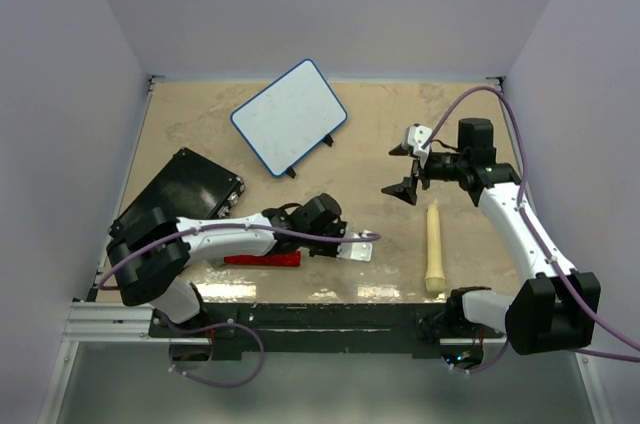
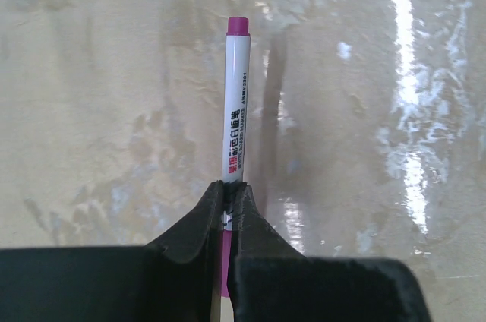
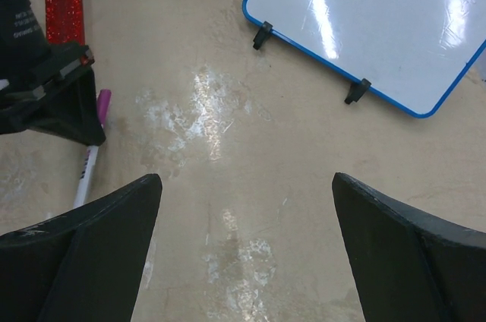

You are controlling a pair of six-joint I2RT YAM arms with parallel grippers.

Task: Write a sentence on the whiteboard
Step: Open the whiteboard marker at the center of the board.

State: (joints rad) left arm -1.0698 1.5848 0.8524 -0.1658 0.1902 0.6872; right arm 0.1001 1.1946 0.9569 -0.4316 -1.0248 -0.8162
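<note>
Listing, left to right.

- Black flat slab (image 1: 180, 189): at the table's left side, not part of the task.
- Small white rectangular whiteboard with thin blue rim (image 1: 289, 116): lying toward the back of the table, left of centre. Its surface is blank.
- Left gripper (image 2: 232, 199): jaws pinched narrow on a white-barrelled marker with purple ends (image 2: 237, 102), low over the table and well apart from the board.
- Right gripper (image 3: 243, 185): jaws wide, holding nothing.

Step judged: marker pickup. No bare tip shows, so the next move likely calls for uncapping, then carrying the tip to the board.
</note>
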